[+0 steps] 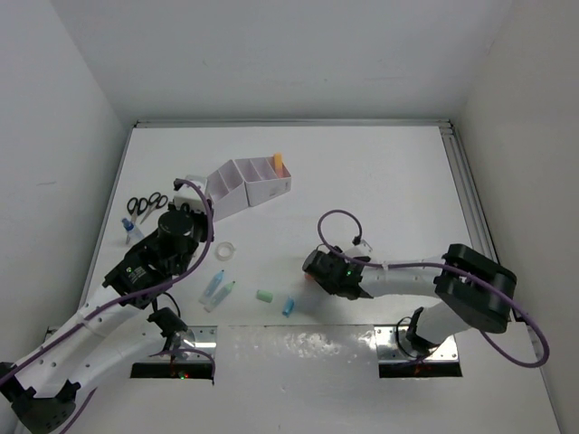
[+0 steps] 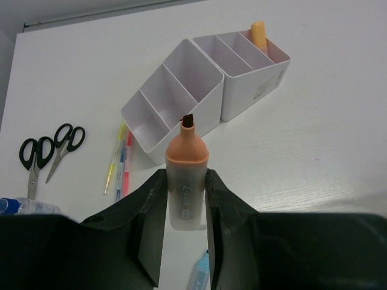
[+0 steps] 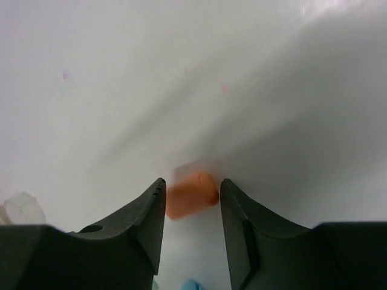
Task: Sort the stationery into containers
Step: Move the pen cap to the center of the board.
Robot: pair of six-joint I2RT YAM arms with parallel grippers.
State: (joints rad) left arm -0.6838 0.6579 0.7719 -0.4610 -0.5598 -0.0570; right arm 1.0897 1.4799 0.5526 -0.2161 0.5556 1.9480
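Note:
My left gripper point(image 2: 186, 181) is shut on an uncapped orange highlighter point(image 2: 187, 158), dark tip up, held above the table short of the containers point(image 2: 181, 90), a pale organiser of slanted compartments. One orange piece point(image 2: 259, 35) stands in its far compartment. My right gripper point(image 3: 192, 184) is low on the table and open, its fingers straddling a small orange cap point(image 3: 190, 196); the left finger is against it and a narrow gap shows on the right. In the top view this gripper point(image 1: 312, 276) is right of centre.
Black-handled scissors point(image 1: 145, 204) and a blue-capped bottle point(image 1: 132, 230) lie at the left. Thin pens point(image 2: 121, 160) rest beside the organiser. A clear tape ring point(image 1: 224, 250), a blue pen, a green pen, a green piece point(image 1: 264, 296) and a blue piece point(image 1: 289, 306) lie mid-table.

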